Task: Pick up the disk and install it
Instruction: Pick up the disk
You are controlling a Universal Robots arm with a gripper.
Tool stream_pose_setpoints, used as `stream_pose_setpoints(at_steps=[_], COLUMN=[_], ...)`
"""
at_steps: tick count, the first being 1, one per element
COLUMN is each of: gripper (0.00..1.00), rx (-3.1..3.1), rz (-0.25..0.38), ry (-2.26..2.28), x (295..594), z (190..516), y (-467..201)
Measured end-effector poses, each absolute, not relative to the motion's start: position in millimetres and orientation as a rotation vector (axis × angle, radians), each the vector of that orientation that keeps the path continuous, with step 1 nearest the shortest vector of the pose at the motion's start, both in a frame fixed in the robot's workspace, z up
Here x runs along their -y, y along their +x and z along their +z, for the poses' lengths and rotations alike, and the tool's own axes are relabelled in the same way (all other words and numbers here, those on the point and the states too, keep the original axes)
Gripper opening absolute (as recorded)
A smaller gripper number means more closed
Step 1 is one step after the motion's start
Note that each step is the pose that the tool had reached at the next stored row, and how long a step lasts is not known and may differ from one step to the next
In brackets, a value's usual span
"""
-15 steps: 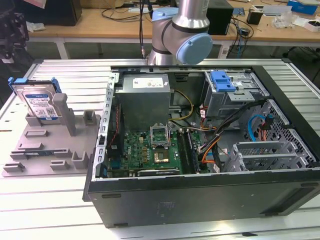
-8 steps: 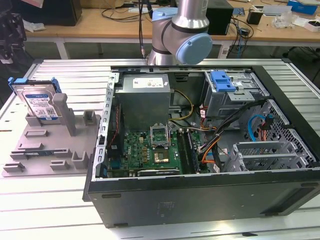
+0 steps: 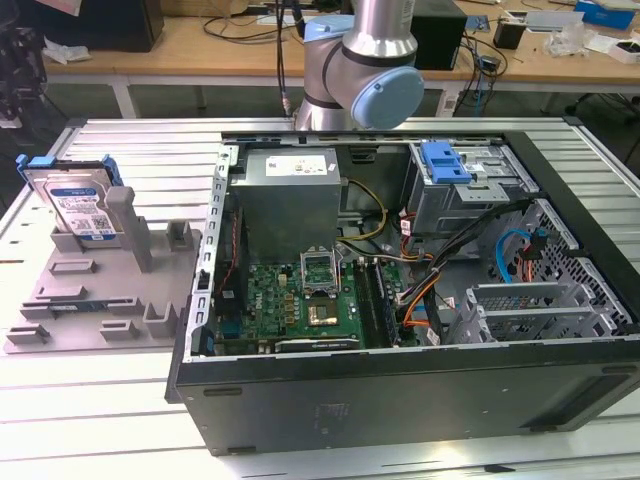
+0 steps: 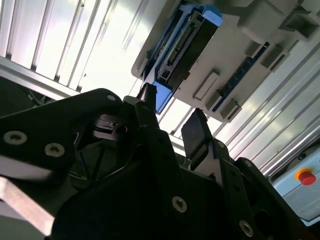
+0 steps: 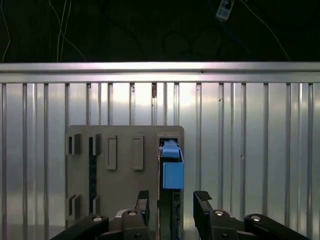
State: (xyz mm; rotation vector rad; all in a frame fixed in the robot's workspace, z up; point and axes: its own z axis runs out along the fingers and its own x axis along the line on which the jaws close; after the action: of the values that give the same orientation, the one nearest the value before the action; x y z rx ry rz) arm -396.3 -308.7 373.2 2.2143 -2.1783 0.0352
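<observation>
The disk [image 3: 80,205] stands on edge in a grey holder [image 3: 110,300] at the exterior view's left, a silver drive with a white-and-blue label inside a blue carrier rail. In the first wrist view the disk [image 5: 171,167] shows edge-on, and my gripper [image 5: 172,197] is open with one dark finger on each side of its line. In the second wrist view the gripper [image 4: 171,106] hangs apart from the disk [image 4: 182,45], nothing between its fingers [image 4: 195,130]. The arm [image 3: 365,60] rises behind the computer case.
An open computer case [image 3: 400,400] lies on the ribbed metal table [image 3: 100,420], with a metal drive cage and blue latch piece [image 3: 445,160] at its back right. A red button [image 4: 306,176] sits off the table edge. Cluttered benches stand behind.
</observation>
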Motion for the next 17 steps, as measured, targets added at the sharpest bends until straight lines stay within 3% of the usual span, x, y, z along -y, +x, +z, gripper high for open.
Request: stream_pose_setpoints(at_steps=[17], gripper=[0.48], rx=[2.150], rz=[0.036], ry=[2.242], x=[308.3], z=[367.6], y=[-400.6])
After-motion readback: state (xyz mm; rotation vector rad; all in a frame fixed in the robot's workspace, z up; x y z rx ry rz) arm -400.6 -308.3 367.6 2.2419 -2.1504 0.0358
